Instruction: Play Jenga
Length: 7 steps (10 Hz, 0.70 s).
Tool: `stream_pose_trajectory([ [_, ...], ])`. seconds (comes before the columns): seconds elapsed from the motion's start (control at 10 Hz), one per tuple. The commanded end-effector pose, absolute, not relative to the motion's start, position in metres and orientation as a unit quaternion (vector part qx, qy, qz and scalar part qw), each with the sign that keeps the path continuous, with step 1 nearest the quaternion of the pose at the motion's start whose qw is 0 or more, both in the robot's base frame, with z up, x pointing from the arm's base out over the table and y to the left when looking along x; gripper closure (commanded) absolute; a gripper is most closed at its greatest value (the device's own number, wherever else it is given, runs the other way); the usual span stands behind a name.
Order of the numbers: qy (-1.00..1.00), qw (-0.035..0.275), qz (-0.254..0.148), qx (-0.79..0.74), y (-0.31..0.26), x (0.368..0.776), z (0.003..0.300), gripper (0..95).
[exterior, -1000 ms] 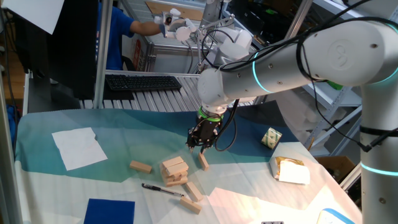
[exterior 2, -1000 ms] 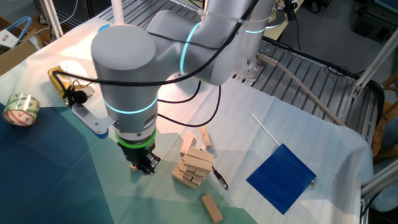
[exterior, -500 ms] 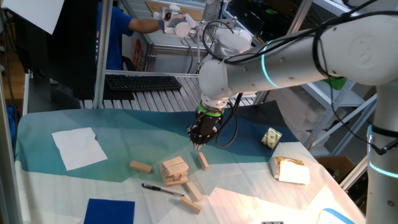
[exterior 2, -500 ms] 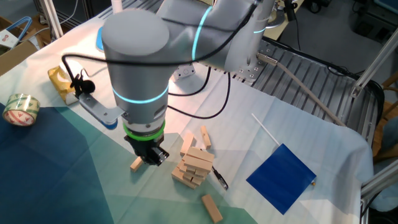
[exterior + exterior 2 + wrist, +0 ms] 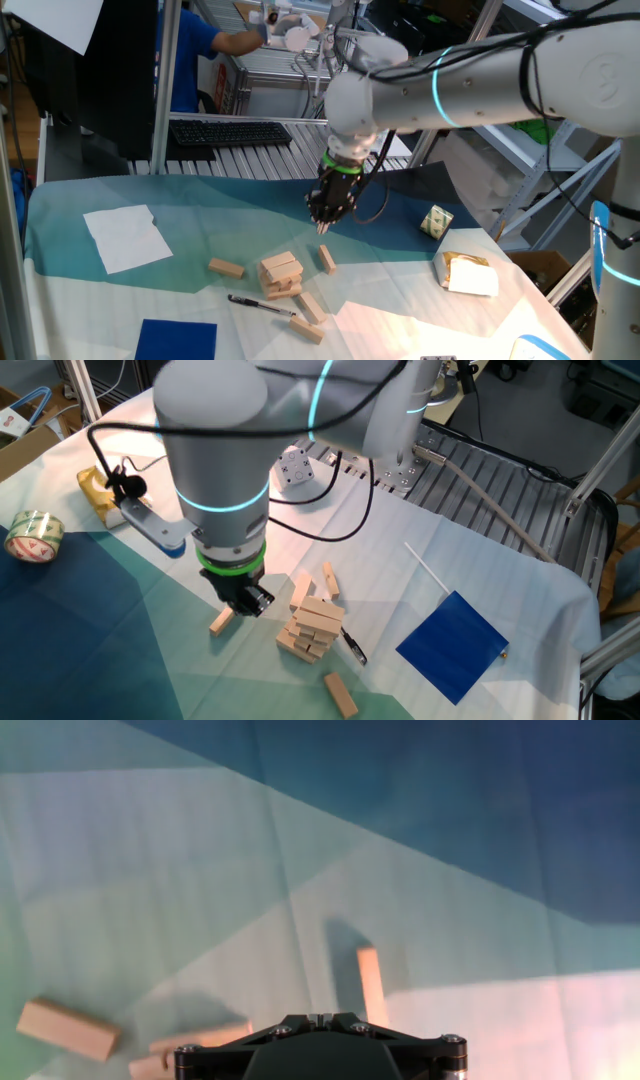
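here the gripper (image 5: 322,228) hung above a loose block (image 5: 327,259), which lay lengthwise along the hand view. its fingers were pressed together

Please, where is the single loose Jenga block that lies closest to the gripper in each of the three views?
One fixed view: the loose block lies at lower centre, just right of the stack.
The other fixed view: the block lies left of the stack, beside the arm.
Hand view: it is lower centre, pointing up the frame.
Shared landmark: the stack in both fixed views.
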State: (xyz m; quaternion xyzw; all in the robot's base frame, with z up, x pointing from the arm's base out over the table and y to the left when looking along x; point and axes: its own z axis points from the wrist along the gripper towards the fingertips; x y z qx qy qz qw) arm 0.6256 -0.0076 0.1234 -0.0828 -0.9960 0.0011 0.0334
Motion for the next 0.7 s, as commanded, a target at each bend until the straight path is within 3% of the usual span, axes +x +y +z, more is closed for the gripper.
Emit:
stream_pose_trajectory([
  [0.1, -0.992, 0.055, 0.008, -0.117, -0.0073, 0.62, 0.1422, 95.0],
  [0.3, -0.99, 0.068, 0.051, -0.111, -0.0055, 0.6175, 0.1422, 95.0],
  [0.7, -0.984, 0.068, 0.058, -0.157, -0.0053, 0.6173, 0.142, 95.0],
])
